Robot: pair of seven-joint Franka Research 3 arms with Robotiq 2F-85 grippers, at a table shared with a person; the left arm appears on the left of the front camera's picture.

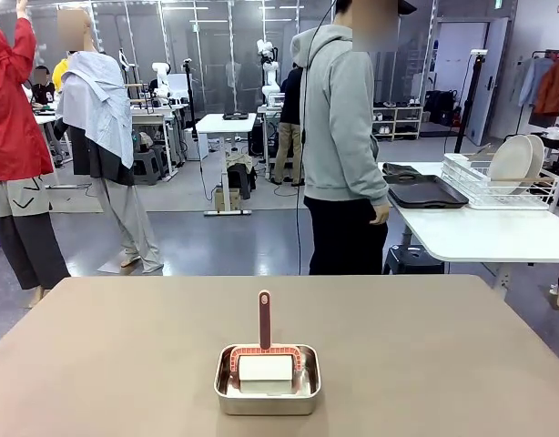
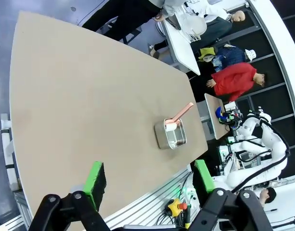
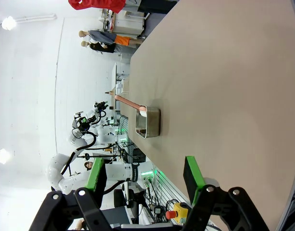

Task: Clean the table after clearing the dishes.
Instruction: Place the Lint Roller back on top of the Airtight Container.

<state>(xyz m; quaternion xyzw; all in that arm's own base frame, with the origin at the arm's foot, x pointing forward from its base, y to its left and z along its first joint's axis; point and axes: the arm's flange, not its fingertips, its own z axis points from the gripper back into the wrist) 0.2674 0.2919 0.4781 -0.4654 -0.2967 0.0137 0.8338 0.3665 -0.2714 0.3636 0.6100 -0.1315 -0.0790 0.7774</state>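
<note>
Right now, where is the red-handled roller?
In the front view, the roller lies in the steel pan on the brown table, near the robot's edge and about midway across, with its red handle pointing toward the person at the far side.

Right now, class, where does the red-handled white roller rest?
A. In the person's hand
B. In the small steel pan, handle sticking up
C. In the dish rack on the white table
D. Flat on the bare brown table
B: the roller lies in the steel pan on the brown table, its handle rising above the rim.
</note>
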